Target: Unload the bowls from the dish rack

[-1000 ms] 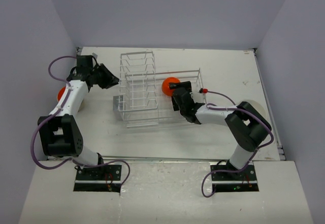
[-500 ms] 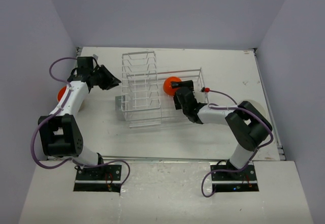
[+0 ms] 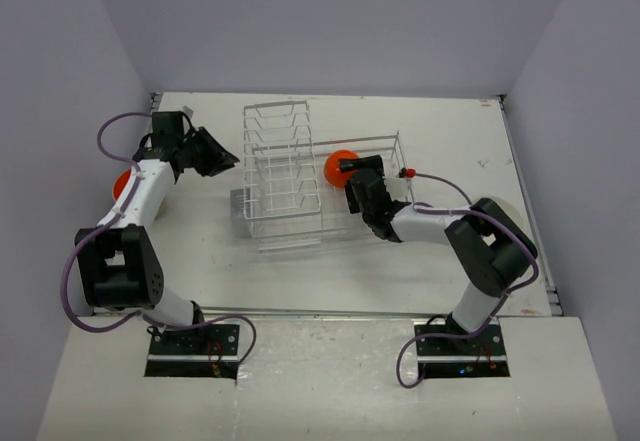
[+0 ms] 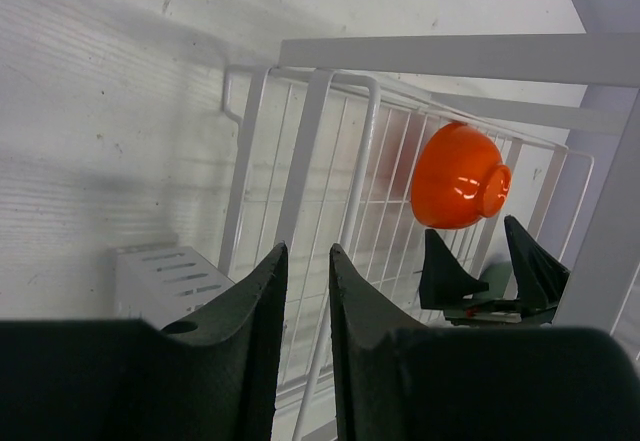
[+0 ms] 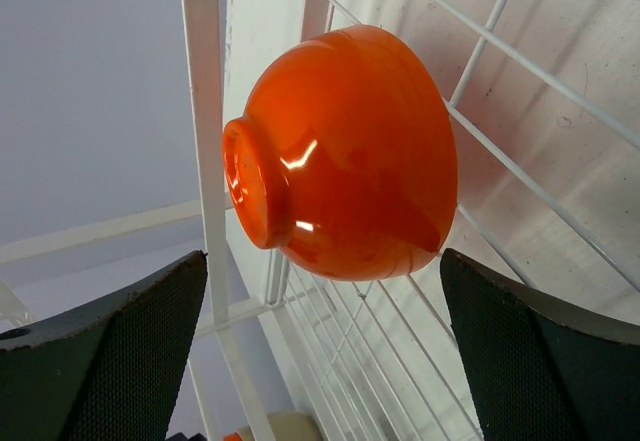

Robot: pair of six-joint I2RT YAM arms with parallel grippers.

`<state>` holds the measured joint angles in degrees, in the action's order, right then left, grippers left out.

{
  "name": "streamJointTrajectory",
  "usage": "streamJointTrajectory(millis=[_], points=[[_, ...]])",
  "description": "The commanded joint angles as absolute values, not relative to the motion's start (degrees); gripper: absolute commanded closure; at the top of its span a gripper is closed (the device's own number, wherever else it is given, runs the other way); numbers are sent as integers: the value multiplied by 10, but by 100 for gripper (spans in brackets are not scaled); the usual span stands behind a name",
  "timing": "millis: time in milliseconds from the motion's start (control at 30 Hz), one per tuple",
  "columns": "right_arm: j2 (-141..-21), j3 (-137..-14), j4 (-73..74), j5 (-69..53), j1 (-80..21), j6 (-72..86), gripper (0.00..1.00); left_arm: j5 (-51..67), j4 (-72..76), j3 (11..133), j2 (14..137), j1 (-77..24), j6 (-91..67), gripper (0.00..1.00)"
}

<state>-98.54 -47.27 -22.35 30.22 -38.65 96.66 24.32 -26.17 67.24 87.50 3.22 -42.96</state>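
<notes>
The dish rack (image 3: 285,176) is a white wire basket with tall upright slots at its left end. One orange bowl (image 3: 340,164) lies tipped on its side inside it, foot toward my right wrist camera (image 5: 340,151). My right gripper (image 3: 352,172) is open wide inside the rack, its fingers (image 5: 100,351) on either side of this bowl and a little short of it. My left gripper (image 3: 228,158) hovers just left of the rack, jaws a narrow gap apart and holding nothing (image 4: 305,251). A second orange bowl (image 3: 120,183) sits on the table, half hidden behind the left arm.
A small grey slotted box (image 3: 237,204) hangs at the rack's front left corner. Purple-grey walls close in the table at the back and both sides. The right arm's forearm lies across the rack's front right rim (image 3: 400,216).
The rack has slid and turned slightly to the right. Only the right gripper moved a little right with it. The right gripper stays open round the orange bowl.
</notes>
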Motion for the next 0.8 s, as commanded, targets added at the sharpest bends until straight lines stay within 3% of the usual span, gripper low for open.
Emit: streamJointTrajectory(millis=[0, 767], points=[[-953, -470, -216, 340, -376, 937, 1, 258, -237, 674, 865, 31, -439, 76], [-931, -501, -72, 390, -386, 986, 1, 266, -229, 662, 867, 32, -439, 75]])
